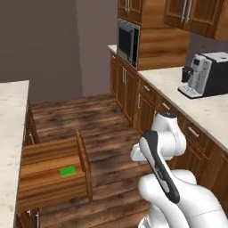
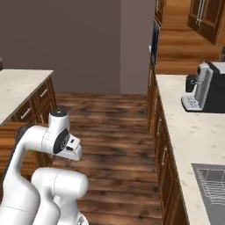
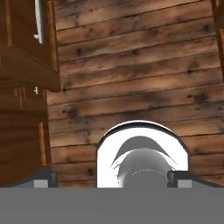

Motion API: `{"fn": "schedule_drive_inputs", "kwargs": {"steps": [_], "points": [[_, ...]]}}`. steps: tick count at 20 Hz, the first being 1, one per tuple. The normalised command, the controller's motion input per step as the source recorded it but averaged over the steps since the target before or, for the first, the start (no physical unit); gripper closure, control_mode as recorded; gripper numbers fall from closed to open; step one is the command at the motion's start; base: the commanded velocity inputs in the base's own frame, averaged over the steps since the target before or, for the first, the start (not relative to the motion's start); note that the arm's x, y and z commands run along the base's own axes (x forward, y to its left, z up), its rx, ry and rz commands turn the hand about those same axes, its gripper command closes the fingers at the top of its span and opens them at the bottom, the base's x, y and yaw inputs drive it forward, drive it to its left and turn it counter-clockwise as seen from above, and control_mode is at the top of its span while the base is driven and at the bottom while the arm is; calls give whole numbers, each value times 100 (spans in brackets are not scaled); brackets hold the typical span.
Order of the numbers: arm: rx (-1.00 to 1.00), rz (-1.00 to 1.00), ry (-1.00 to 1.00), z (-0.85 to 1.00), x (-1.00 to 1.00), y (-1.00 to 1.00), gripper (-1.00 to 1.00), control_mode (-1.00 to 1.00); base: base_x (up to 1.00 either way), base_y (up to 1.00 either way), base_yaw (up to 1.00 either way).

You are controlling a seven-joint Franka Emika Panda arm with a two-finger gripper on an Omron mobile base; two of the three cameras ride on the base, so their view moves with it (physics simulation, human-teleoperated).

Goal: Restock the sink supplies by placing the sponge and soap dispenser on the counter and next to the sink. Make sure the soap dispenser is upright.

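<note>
Kitchen aisle — my gripper (image 3: 112, 177) wide, empty, over floor. Sponge (image 1: 68, 171) flat in open drawer (image 1: 53, 171), well apart. Likely light, soft — pinch across short sides.

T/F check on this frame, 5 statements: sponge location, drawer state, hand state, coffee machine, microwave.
1. The sponge lies inside an open wooden drawer. True.
2. The hand is shut on the sponge. False: its jaws stand wide apart with nothing between them, pointed at the wooden floor.
3. A coffee machine stands on the counter. True.
4. The drawer holding the sponge is pushed shut. False: it is pulled out, its inside open from above.
5. The microwave sits on the floor. False: it is set among the cabinets above counter level.
</note>
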Motion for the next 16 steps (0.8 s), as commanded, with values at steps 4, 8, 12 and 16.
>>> {"fn": "schedule_drive_inputs", "kwargs": {"steps": [4, 8, 12, 16], "points": [[0, 0, 0, 0, 0, 0, -100, 100, -5, 3, 79], [0, 0, 0, 0, 0, 0, -100, 100, 8, -3, 74], [0, 0, 0, 0, 0, 0, -100, 100, 57, -54, 62], [0, 0, 0, 0, 0, 0, -100, 100, 54, -39, 59]]}}
